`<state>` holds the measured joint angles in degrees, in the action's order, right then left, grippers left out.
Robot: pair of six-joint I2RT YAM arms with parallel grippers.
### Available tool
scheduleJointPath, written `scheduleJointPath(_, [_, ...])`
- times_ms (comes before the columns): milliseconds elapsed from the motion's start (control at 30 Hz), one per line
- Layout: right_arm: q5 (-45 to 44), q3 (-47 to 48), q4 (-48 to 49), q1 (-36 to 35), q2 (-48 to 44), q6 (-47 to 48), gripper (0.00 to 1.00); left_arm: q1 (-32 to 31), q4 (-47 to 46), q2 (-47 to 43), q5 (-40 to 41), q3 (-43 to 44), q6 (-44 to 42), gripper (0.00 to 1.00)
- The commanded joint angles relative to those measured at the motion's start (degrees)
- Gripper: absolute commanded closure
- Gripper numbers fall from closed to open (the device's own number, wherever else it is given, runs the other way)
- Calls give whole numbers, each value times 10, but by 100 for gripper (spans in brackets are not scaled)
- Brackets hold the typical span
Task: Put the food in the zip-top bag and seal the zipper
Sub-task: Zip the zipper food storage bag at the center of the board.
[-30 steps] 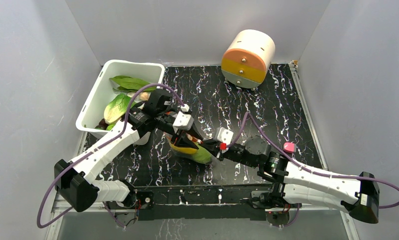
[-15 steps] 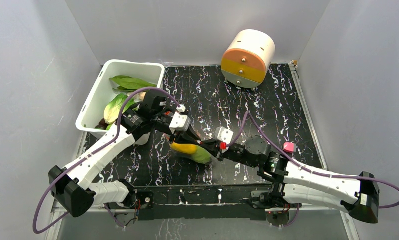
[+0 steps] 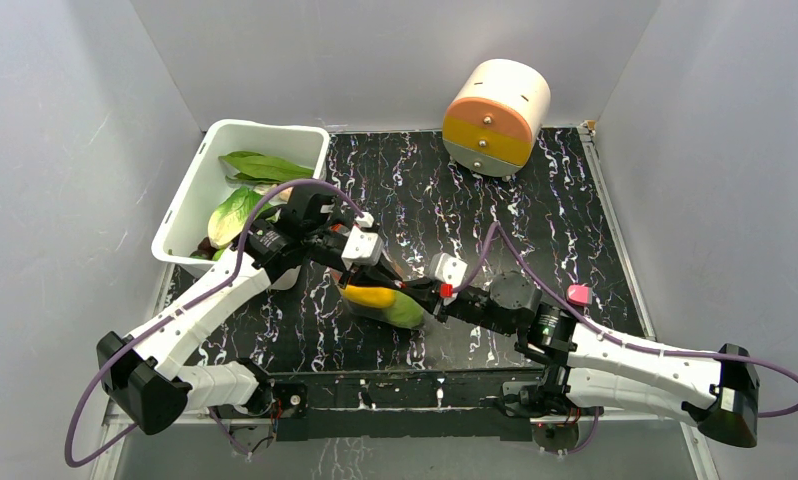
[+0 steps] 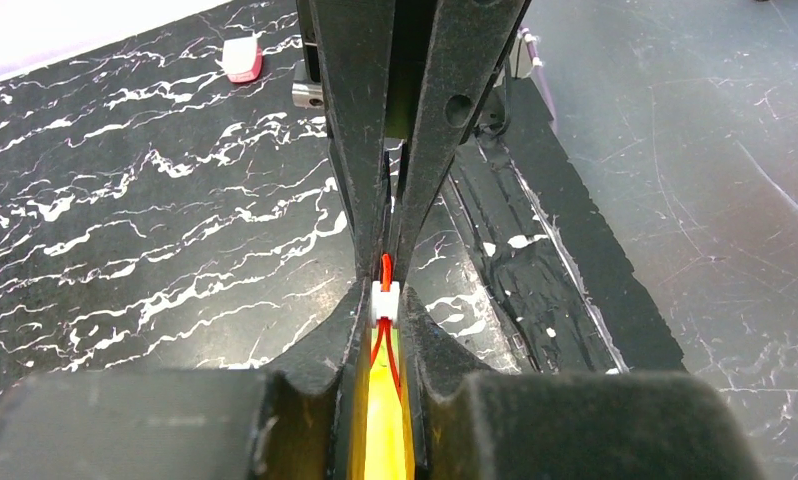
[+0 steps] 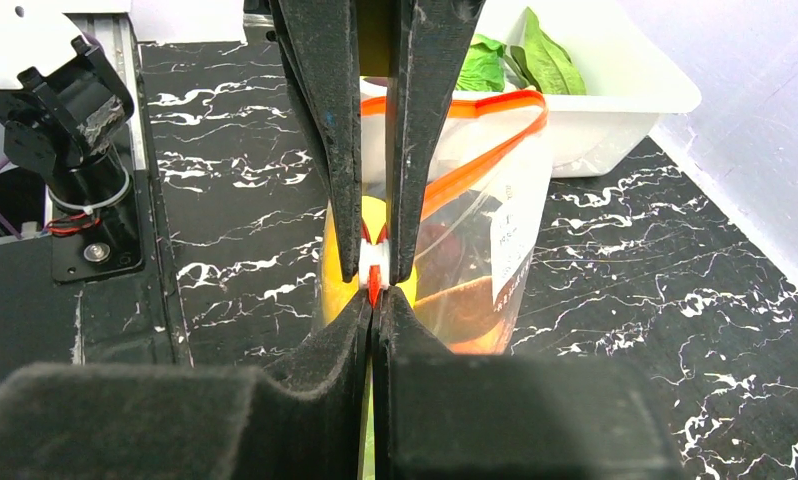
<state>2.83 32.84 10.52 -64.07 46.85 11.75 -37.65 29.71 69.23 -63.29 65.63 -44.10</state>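
Gap narrowed, left claw (image 4: pixel 385 296) pinching zipper (image 4: pixel 386 268)

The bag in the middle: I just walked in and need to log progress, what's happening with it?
The zip-top bag already holds a yellow fruit. The right gripper is shut on its zipper, and the left gripper pinches the same strip. The mouth gapes open, so it's not yet sealed.

Probably a lab test cell: plain grey panels (image 3: pixel 65 150) enclose a marbled black tabletop (image 3: pixel 535 210).
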Motion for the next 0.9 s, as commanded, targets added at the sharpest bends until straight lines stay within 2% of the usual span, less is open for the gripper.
scheduleJointPath(0, [-12,0,76,-1,-33,-6,100,-2,36,-6,45,15,-24,100])
scheduleJointPath(300, [-31,-12,74,-2,-63,-5,100,-2,62,-1,97,34,-35,100])
scheduleJointPath(533, [-79,-29,54,-2,-123,-3,100,-2,97,-7,150,38,-51,100])
scheduleJointPath(767, [-79,-37,31,-2,-139,-12,100,-2,74,-14,140,30,-33,100])
scheduleJointPath(800, [-70,-32,27,-2,-134,-11,99,-3,70,-13,135,30,-32,100])
scheduleJointPath(867, [-46,-19,15,-2,-118,-4,81,-2,61,-13,129,30,-26,100])
